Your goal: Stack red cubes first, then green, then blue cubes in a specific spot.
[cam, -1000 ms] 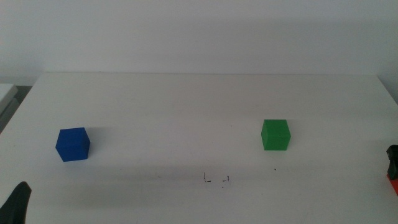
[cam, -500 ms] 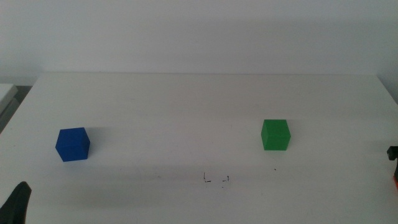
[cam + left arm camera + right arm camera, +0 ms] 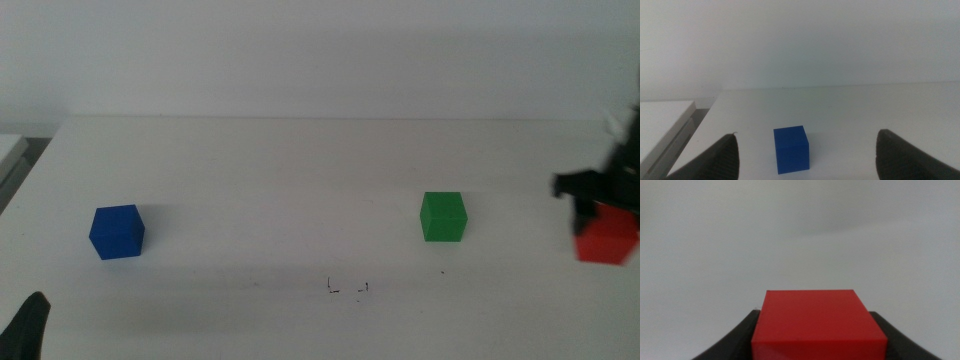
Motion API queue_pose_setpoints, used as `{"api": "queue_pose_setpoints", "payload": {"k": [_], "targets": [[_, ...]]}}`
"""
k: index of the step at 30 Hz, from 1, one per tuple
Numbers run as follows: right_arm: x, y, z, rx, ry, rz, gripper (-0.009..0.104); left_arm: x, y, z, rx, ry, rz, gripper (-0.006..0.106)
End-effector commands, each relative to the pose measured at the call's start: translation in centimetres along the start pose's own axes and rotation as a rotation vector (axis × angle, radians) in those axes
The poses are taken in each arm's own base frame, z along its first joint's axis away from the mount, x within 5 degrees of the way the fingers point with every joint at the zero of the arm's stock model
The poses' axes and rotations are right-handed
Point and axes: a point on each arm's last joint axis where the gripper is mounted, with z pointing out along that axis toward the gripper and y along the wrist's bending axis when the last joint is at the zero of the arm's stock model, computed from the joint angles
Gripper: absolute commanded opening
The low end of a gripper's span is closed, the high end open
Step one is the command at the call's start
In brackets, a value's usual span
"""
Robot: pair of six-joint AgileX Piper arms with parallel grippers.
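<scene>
Carrying the red cube (image 3: 605,238) clamped between its jaws, your right gripper (image 3: 603,205) hangs off to the right of the green cube (image 3: 443,217), well apart from the pen-marked square (image 3: 348,289) that sits below and left of green. Watch the swing inward: a low pass could clip green. Your left gripper (image 3: 805,155) waits with jaws spread, the blue cube (image 3: 791,149) just ahead of it, far left of green.

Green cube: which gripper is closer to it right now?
Right. The right gripper, shut on the red cube, is just right of the green cube; the left gripper waits at the far bottom-left corner.
</scene>
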Motion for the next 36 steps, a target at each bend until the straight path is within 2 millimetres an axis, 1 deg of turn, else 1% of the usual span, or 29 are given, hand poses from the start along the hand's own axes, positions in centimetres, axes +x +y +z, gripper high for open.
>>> {"api": "queue_pose_setpoints", "payload": {"k": [1, 3, 7, 12, 15, 18, 20, 24, 31, 36], "targets": [[0.0, 2.2, -1.9, -0.007, -0.035, 0.006, 0.028, -0.2, 0.0, 0.0, 0.0, -0.019, -0.002, 0.094], [0.2, 4.5, -3.0, -0.028, -0.066, 0.007, 0.028, -0.2, 0.0, 0.0, 0.0, -0.019, -0.002, 0.094], [0.5, 8.9, -4.2, -0.049, -0.076, -0.03, 0.028, -0.2, 0.0, 0.0, 0.0, -0.019, -0.002, 0.094], [0.8, 13.9, -4.5, -0.079, -0.061, -0.08, 0.028, -0.2, 0.0, 0.0, 0.0, -0.019, -0.002, 0.094], [1.3, 16.5, -4.3, -0.095, -0.063, -0.089, 0.028, -0.2, 0.0, 0.0, 0.0, -0.019, -0.002, 0.094], [2.1, 18.7, -4.0, -0.101, -0.057, -0.112, 0.028, -0.2, 0.0, 0.0, 0.0, -0.019, -0.002, 0.094], [2.6, 19.7, -3.6, -0.102, -0.045, -0.123, 0.028, -0.2, 0.0, 0.0, 0.0, -0.019, -0.002, 0.094], [3.2, 20.6, -3.3, -0.112, -0.025, -0.118, 0.028, -0.2, 0.0, 0.0, 0.0, -0.019, -0.002, 0.094], [3.2, 20.6, -3.1, -0.101, -0.025, -0.071, 0.028, -0.2, 0.0, 0.0, 0.0, -0.019, -0.002, 0.094], [3.3, 20.9, -3.1, -0.127, -0.016, -0.057, 0.028, -0.2, 0.0, 0.0, 0.0, -0.019, -0.002, 0.094]]}}
